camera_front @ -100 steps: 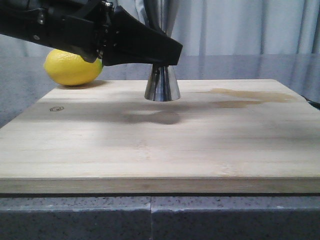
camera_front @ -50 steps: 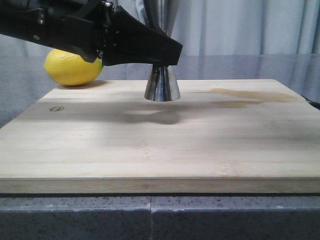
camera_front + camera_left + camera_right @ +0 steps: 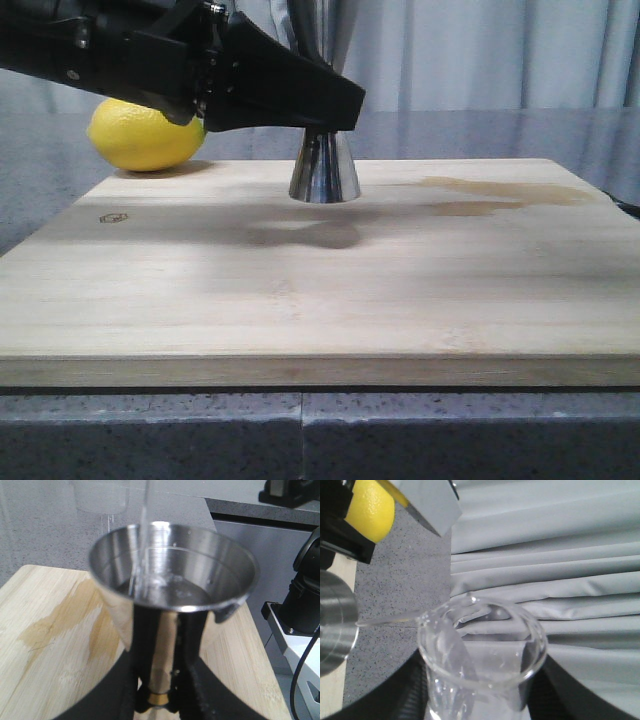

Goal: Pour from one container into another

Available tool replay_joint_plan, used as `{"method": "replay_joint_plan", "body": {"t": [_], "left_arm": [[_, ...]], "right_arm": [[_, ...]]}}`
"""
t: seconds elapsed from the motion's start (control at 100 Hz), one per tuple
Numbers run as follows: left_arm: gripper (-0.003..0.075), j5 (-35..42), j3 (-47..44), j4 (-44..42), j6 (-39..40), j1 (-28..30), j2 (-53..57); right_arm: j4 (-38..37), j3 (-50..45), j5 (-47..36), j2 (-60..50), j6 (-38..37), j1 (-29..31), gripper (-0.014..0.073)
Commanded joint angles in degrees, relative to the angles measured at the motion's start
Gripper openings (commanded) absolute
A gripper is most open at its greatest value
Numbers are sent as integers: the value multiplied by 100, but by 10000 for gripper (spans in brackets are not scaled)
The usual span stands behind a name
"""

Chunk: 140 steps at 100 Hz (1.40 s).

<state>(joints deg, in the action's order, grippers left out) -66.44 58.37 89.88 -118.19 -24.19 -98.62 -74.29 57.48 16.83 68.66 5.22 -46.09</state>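
Note:
The steel jigger (image 3: 325,170) is held above the wooden cutting board (image 3: 320,290), its waist hidden in the front view behind my left gripper (image 3: 335,112). In the left wrist view the left gripper (image 3: 161,672) is shut on the jigger (image 3: 175,580) at its gold-banded waist. Clear liquid lies in the cup, and a thin stream (image 3: 142,530) falls into it. My right gripper (image 3: 480,695) is shut on the clear glass beaker (image 3: 480,650). The beaker is tilted, and the stream (image 3: 390,621) runs from its lip toward the jigger's rim (image 3: 335,620). The beaker (image 3: 100,497) shows blurred above the jigger.
A lemon (image 3: 145,135) lies on the grey counter behind the board's back left corner. A brownish wet stain (image 3: 500,190) marks the board at the back right. Grey curtains hang behind. The board's front edge sits near the counter edge.

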Motion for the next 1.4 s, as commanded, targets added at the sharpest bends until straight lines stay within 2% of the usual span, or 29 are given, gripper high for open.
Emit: {"method": "replay_joint_plan", "body": {"t": [0.0,1.39], "left_arm": [[-13,-588,165,408,65,-58,291],[-13,-588,165,408,65,-58,291]], "right_arm": [[-214,205,-56,-119,35,0,164],[-514,205,-56,-119,35,0,164]]}}
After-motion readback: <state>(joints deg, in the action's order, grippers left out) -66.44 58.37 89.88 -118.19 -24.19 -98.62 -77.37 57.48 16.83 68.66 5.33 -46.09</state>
